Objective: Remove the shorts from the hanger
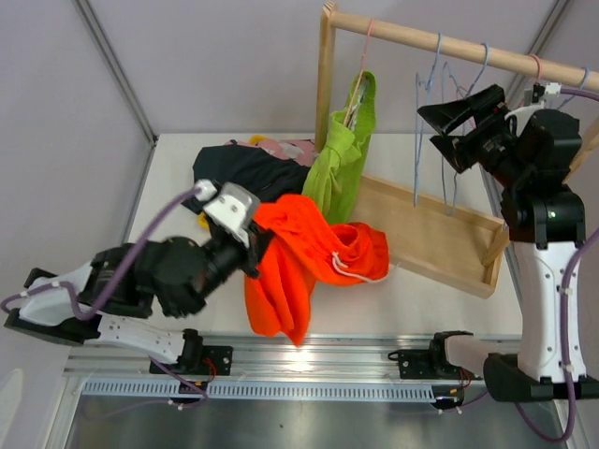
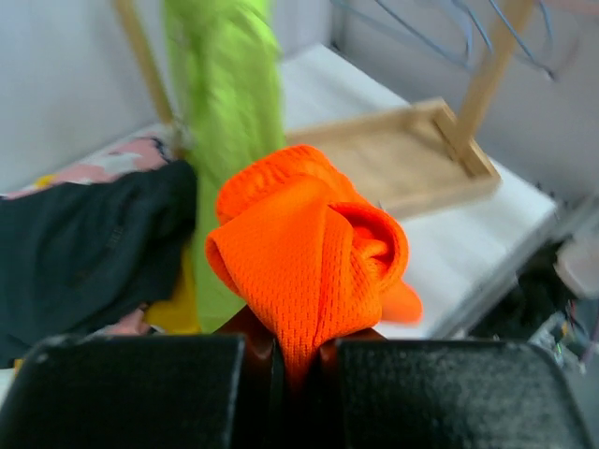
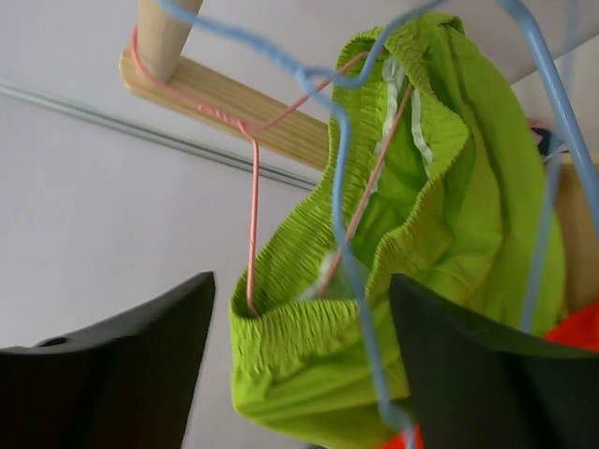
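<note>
Bunched orange shorts (image 2: 309, 262) — mesh-knit, pinched in left jaws, right jaws wide, lime shorts (image 3: 449, 215) hanging

Four shorts (image 1: 309, 253), one rack (image 1: 402, 34)

Orange shorts (image 2: 309, 262) are coarse mesh cloth; the rack (image 1: 324, 94) is smooth wood.

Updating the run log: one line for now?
left gripper: shut on orange shorts | right gripper: open | green shorts: on pink hanger
</note>
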